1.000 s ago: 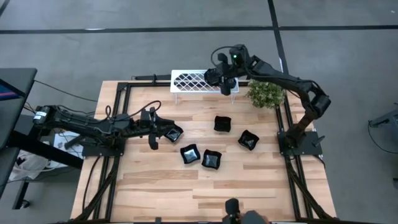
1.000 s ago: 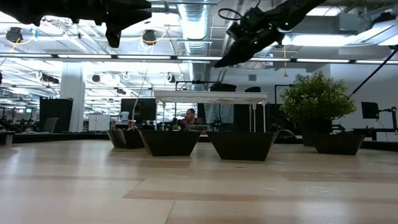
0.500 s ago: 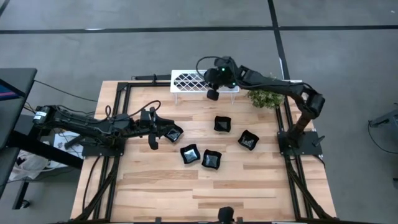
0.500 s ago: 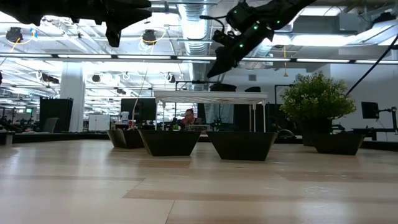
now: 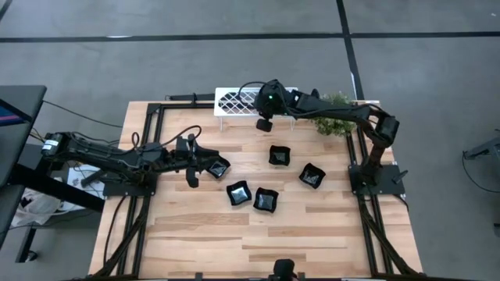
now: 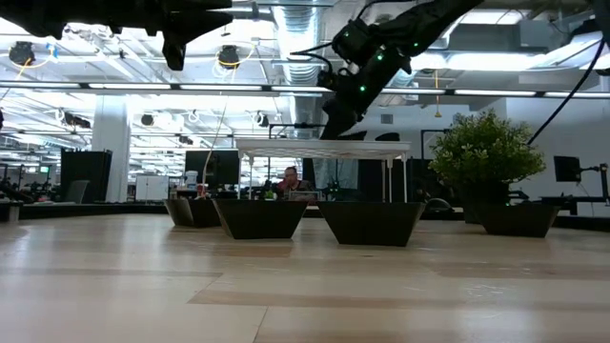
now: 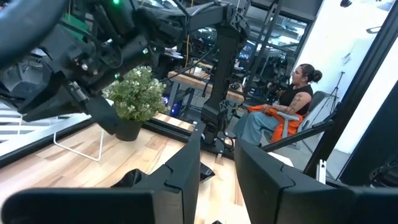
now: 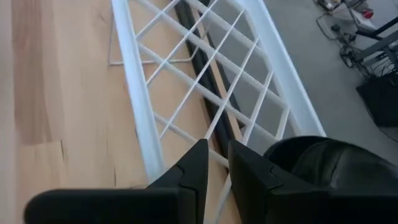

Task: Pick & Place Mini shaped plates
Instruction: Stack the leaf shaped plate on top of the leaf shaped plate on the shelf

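High view: we see the right gripper [image 5: 265, 122] with narrowly open jaws over the white rack [image 5: 238, 101]. Our left gripper [image 5: 193, 162], jaws slightly apart, hovers beside a black plate [image 5: 218, 167]; four plates [image 5: 264, 200] lie mid-table.

The table [image 5: 211, 234] is pale planked wood with a smooth, faintly satin surface, edged by a black metal frame [image 5: 148, 133]. The mini shaped plates [image 5: 265, 200] look hard and glossy black, catching highlights, while the white lattice rack [image 8: 205, 81] looks like smooth coated wire. The arms' fingers [image 8: 193, 165] are matt dark plastic, and the floor [image 5: 234, 62] around is dull grey concrete.
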